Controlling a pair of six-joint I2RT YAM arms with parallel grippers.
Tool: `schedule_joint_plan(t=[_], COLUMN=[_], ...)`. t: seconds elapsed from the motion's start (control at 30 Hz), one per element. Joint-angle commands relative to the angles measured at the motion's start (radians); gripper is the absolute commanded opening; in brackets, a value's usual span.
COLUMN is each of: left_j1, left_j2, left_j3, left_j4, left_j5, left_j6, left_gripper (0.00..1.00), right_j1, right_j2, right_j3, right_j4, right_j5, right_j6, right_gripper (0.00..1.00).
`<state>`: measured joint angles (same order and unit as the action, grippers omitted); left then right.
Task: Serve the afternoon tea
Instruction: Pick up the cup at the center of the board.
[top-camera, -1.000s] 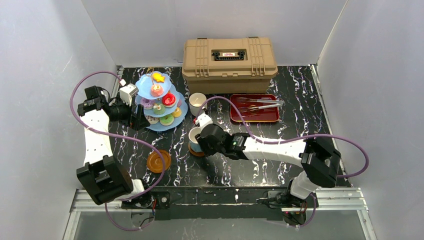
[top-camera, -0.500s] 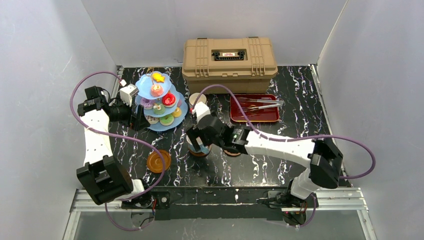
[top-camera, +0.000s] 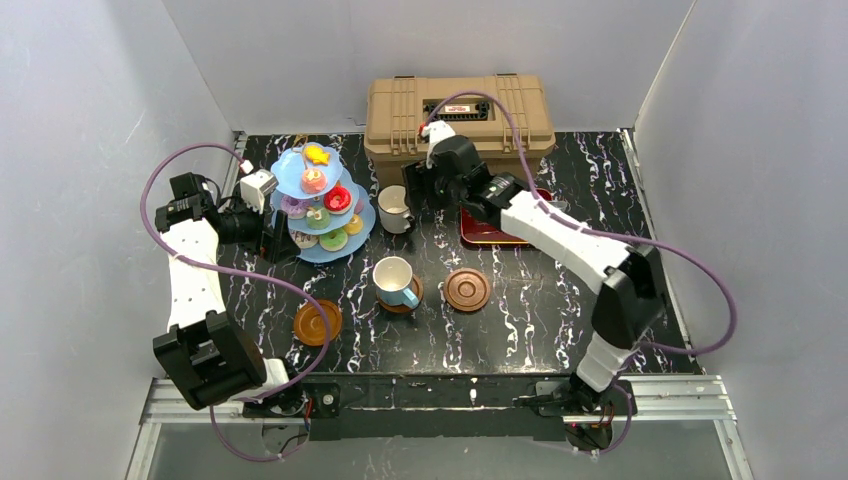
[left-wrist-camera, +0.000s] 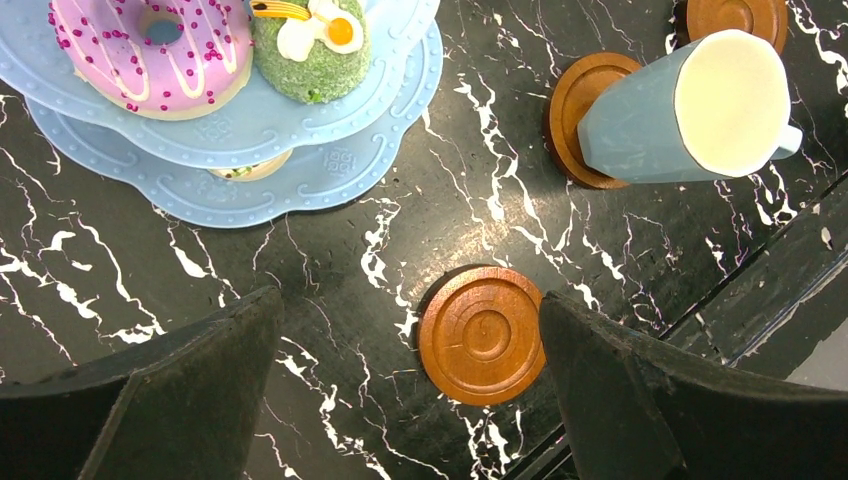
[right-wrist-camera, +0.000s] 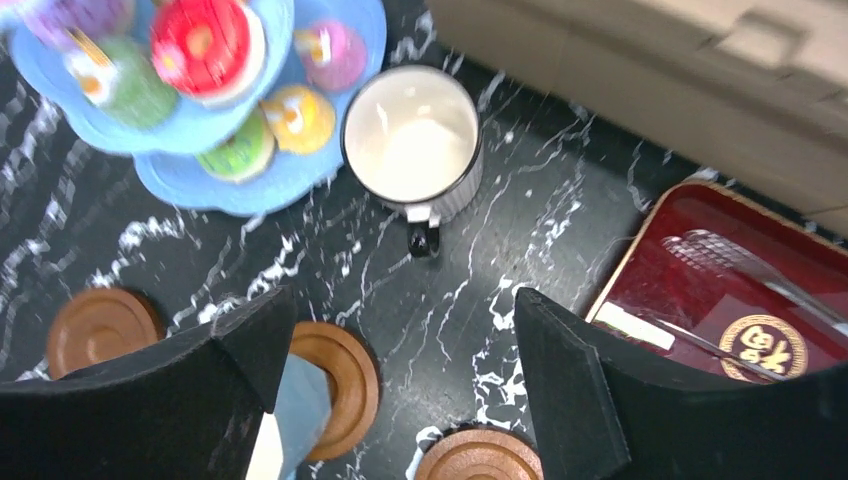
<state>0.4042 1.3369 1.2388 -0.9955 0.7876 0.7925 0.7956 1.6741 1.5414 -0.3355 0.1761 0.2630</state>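
Beside the light-blue three-tier cake stand (top-camera: 290, 170), the light-blue mug (top-camera: 393, 278) tops a brown round saucer (top-camera: 402, 306), the white mug (top-camera: 394, 207) not yet; left gripper (left-wrist-camera: 408, 310) and right gripper (right-wrist-camera: 402, 300) gape empty.

Even overhead light; faint glare on the black white-veined marble table (left-wrist-camera: 497, 232). My right wrist view is blurred.

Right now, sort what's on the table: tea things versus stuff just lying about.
Tea service: three-tier cake stand, toy donuts and cakes, light-blue mug, white mug, brown saucers, dark-red tray.
Just lying about: tan toolbox.
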Motion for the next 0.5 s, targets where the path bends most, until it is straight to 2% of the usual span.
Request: schedule_joint_plan(t=[0.0, 0.1, 0.47], left_j1=[0.006, 0.006, 0.006], left_j2=[-0.019, -0.019, -0.011], left_j3=[0.031, 0.033, 0.045], left_j4=[-0.025, -0.025, -0.025], left_j5=[-0.001, -0.010, -0.007], left_j6=[0.013, 0.017, -0.001], left_gripper=[0.98, 0.98, 0.98], right_j1=[-0.040, -0.056, -0.054], right_j2=[0.114, 0.162, 0.281], right_j3=[0.058, 0.081, 0.104], right_j4=[-0.093, -0.103, -0.031], right_j5=[-0.198, -0.249, -0.201], right_j6=[-0.084, -0.100, -0.122], right_gripper=[0.85, 0.80, 0.74])
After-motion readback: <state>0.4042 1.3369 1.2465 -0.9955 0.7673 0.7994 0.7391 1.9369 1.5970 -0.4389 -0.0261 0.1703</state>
